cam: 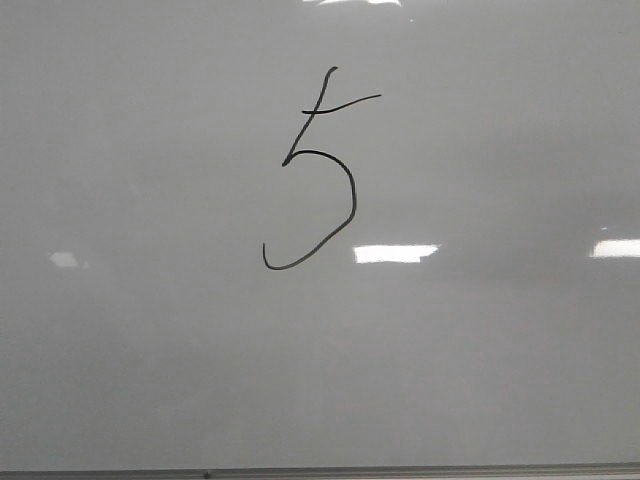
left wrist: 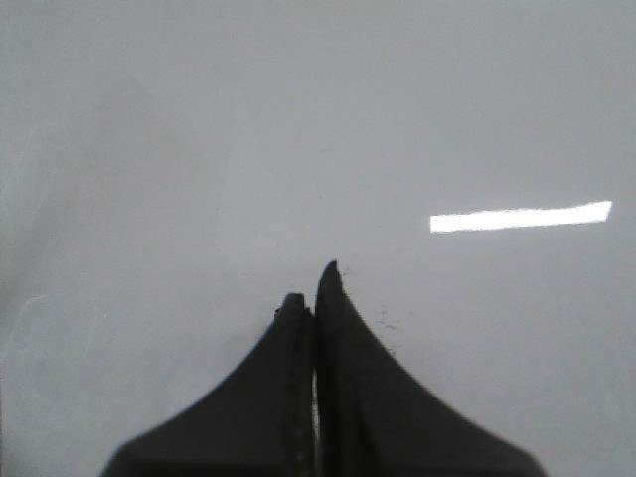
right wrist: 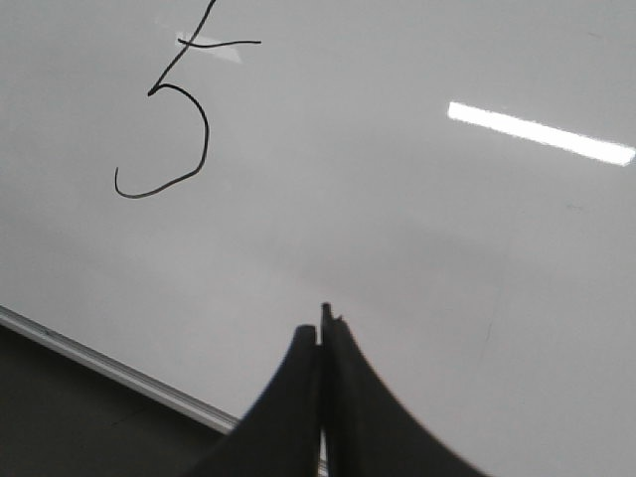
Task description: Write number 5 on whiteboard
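Observation:
The number 5 (cam: 353, 196) is drawn in thin black marker line on the upper middle of the whiteboard (cam: 480, 350), with a slanted stem, a short top bar and a big rounded hook. The right wrist view also shows the number 5 (right wrist: 207, 134), far off from my right gripper (right wrist: 320, 323). That gripper is shut over the whiteboard (right wrist: 417, 229) near its metal edge; a thin dark stub pokes out at its tip. My left gripper (left wrist: 310, 283) is shut with nothing in it over bare whiteboard (left wrist: 199, 149). Neither gripper shows in the front view.
The board's thin metal bottom edge (cam: 400, 471) runs along the foot of the front view. In the right wrist view the metal edge (right wrist: 109, 366) borders a dark surface (right wrist: 60, 422). Bright light reflections (cam: 395, 253) lie on the board.

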`<action>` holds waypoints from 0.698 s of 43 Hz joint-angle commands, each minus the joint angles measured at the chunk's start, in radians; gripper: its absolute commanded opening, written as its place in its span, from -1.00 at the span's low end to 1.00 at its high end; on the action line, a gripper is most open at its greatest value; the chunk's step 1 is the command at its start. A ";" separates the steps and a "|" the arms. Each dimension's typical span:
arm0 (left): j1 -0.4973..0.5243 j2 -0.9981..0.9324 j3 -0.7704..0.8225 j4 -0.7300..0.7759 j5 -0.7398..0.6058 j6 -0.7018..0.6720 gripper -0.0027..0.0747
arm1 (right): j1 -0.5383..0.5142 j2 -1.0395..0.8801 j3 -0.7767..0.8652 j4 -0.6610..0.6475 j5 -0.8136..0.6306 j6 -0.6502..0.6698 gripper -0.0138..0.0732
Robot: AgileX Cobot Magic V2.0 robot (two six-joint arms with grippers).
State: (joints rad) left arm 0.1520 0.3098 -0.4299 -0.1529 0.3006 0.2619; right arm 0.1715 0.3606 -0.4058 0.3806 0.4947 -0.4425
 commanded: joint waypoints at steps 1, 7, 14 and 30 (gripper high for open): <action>-0.062 -0.031 0.025 0.091 -0.121 -0.102 -0.98 | -0.005 0.002 -0.028 0.021 -0.073 -0.001 -0.84; -0.159 -0.144 0.144 0.125 -0.144 -0.138 -0.98 | -0.005 0.002 -0.028 0.021 -0.073 -0.001 -0.84; -0.169 -0.288 0.285 0.121 -0.144 -0.204 -0.98 | -0.005 0.002 -0.028 0.021 -0.073 -0.001 -0.84; -0.164 -0.331 0.440 0.098 -0.279 -0.224 -0.98 | -0.005 0.002 -0.028 0.021 -0.069 -0.001 -0.84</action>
State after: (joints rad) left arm -0.0093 -0.0059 0.0075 -0.0408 0.1469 0.0523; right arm 0.1715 0.3606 -0.4058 0.3806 0.4947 -0.4425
